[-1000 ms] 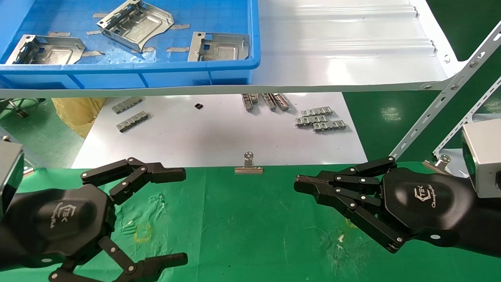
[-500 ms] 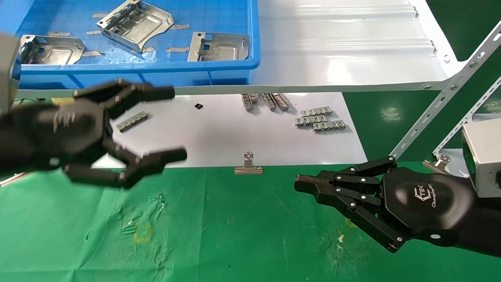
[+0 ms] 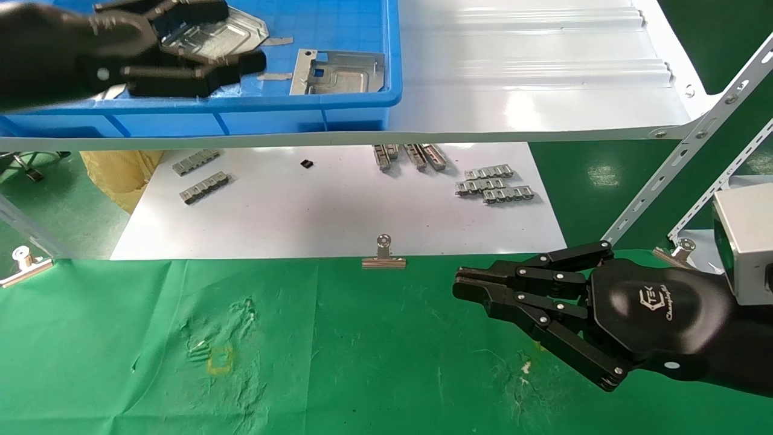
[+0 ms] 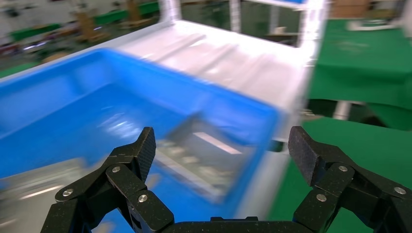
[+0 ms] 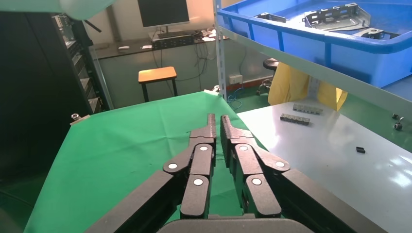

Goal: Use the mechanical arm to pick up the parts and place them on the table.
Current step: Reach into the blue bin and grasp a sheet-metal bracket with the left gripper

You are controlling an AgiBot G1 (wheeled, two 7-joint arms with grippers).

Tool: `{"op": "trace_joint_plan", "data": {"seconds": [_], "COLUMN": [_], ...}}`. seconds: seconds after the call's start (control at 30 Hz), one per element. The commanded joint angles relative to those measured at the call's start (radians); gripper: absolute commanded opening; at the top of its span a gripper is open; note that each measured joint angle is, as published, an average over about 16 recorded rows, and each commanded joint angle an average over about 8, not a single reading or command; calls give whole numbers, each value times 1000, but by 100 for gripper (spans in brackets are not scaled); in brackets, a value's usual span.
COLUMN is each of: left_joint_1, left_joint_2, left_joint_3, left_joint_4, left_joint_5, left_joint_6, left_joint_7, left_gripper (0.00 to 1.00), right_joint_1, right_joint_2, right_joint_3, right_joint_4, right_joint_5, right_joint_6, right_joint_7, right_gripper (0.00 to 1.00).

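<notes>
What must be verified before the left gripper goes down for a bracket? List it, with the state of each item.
1. Left gripper over the blue crate: ok.
2. Its fingers spread wide: ok.
3. Fingers hold nothing, by the left wrist view: ok.
4. Gripper lined up on the bracket under it: cannot tell, the arm hides most of it.
5. Green table has bare cloth for the drop: ok.
6. Right gripper shut and parked high over the cloth, away from the crate: ok.

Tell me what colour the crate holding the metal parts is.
Blue. The crate shows best in the head view, with the silvery parts inside.
</notes>
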Motion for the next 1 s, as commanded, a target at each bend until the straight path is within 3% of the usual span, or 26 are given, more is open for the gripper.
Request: {"op": "trace_joint_plan", "data": {"seconds": [0.03, 0.1, 0.13, 0.37, 0.4, 0.63, 1.0], "left_joint_1": [-46, -86, -103, -186, -192, -212, -240], "left_joint_2": [25, 51, 63, 126, 132, 165, 178], "left_joint_3": [12, 21, 25, 57, 62, 82, 99], "left_joint_4": [80, 153, 186, 361, 379, 469, 527], "left_joint_5": [33, 59, 70, 150, 159, 198, 224], "left_joint_6": [-22, -64, -86, -277, -304, -423, -433], "left_joint_7": [24, 50, 62, 145, 155, 184, 169], "left_gripper": [100, 100, 95, 7, 0, 0, 0], "right_joint_1": [0, 0, 0, 0, 0, 0, 0], "right_joint_2": [0, 0, 0, 0, 0, 0, 0], "right_joint_3": [0, 0, 0, 0, 0, 0, 0], "right_joint_4": [0, 0, 0, 0, 0, 0, 0], "right_joint_5": [0, 0, 0, 0, 0, 0, 0], "right_joint_6": [0, 0, 0, 0, 0, 0, 0], "right_joint_7": [0, 0, 0, 0, 0, 0, 0], "right_gripper": [100, 100, 100, 100, 100, 100, 100]}}
